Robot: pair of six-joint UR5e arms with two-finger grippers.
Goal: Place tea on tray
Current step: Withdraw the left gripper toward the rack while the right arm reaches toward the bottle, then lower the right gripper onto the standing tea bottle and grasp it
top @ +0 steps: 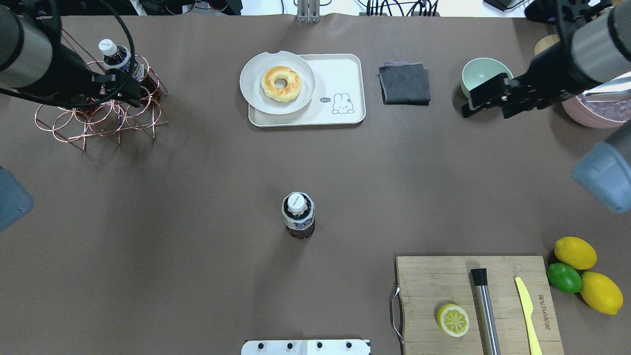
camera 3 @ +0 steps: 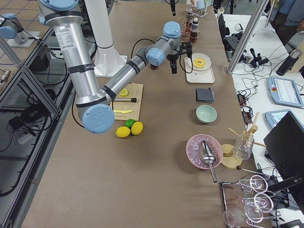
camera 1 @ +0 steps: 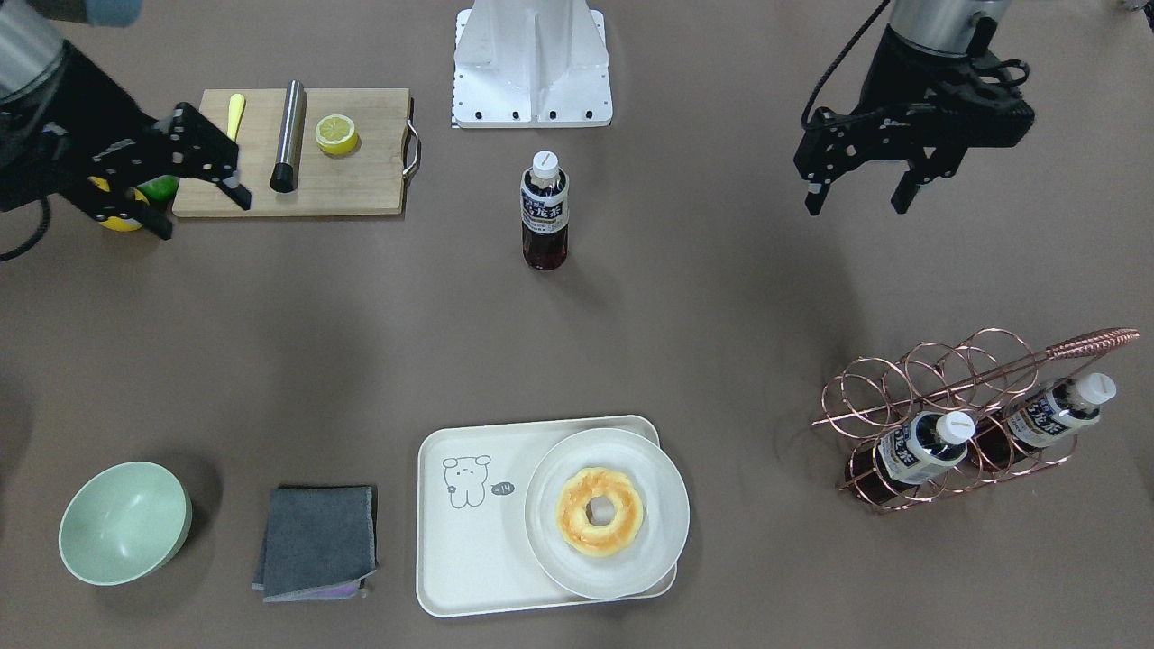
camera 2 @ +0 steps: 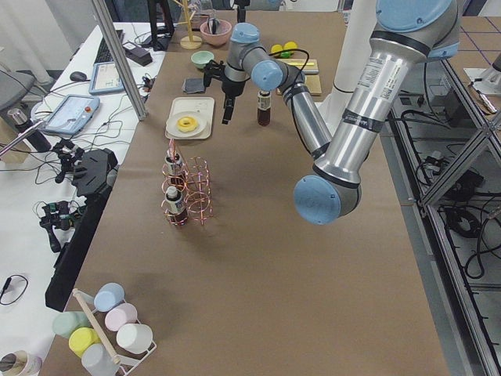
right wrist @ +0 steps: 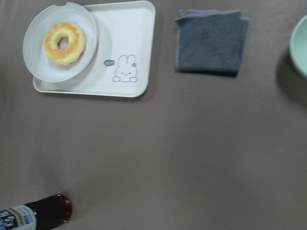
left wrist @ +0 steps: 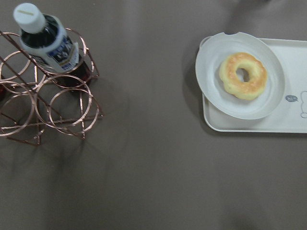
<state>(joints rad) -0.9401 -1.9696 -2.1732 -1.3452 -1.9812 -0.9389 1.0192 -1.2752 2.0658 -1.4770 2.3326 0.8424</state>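
Note:
One tea bottle [camera 1: 544, 212] stands upright alone at the table's middle; it also shows from above [top: 297, 215] and at the lower left of the right wrist view [right wrist: 43, 215]. Two more identical bottles [camera 1: 929, 442] [camera 1: 1055, 410] lean in a copper wire rack [camera 1: 947, 379]. The cream tray [camera 1: 469, 541] with the line drawing holds a round white plate [camera 1: 663, 532] with a donut; its drawing side is bare. My left gripper [camera 1: 856, 205] hangs open and empty above the table, near the rack. My right gripper [camera 1: 203, 218] is open and empty, held high over the table between the cutting board and the grey cloth.
A wooden cutting board [camera 1: 361, 185] bears a lemon half, a metal rod and a yellow knife. Lemons and a lime [top: 581, 276] lie beside it. A green bowl [camera 1: 122, 523] and a folded grey cloth [camera 1: 315, 541] sit beside the tray. The robot's white base [camera 1: 532, 81] is behind the bottle.

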